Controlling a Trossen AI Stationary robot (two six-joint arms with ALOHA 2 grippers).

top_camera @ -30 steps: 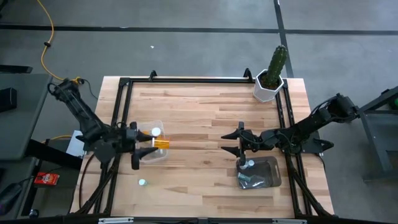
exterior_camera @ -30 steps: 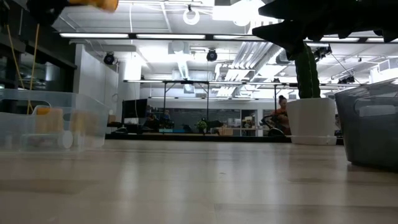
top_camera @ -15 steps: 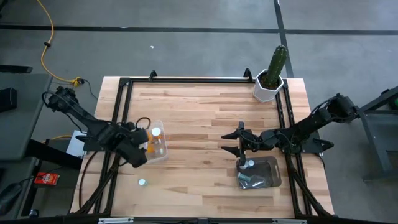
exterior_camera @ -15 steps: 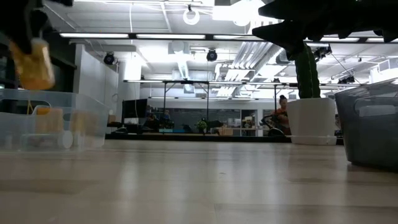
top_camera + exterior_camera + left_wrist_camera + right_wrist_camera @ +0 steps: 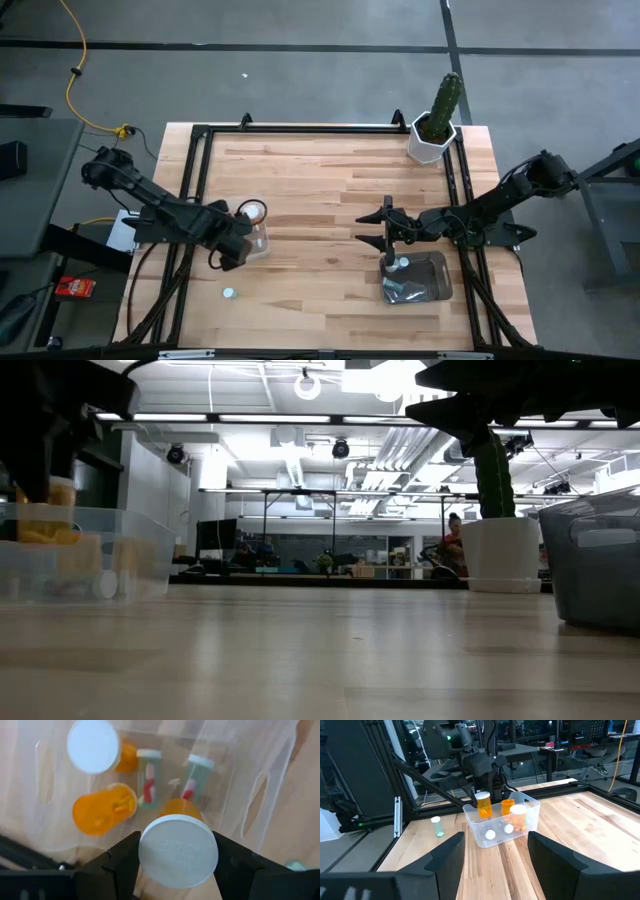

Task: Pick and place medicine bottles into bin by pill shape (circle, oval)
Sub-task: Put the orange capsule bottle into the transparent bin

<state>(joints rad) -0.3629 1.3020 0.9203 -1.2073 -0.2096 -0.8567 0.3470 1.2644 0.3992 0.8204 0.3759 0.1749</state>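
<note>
A pale wooden bench (image 5: 330, 190) of butcher-block planks carries everything, with a black metal frame (image 5: 300, 129) running along its far edge and both sides. On its left part stands a clear plastic bin (image 5: 258, 243). Nearer than that bin, close to the near left corner, a single small pale bottle (image 5: 229, 294) stands alone on the wood. On the right part, near the front, sits a dark grey bin (image 5: 428, 280). At the far right corner stands a white pot with a green cactus (image 5: 434, 136).
</note>
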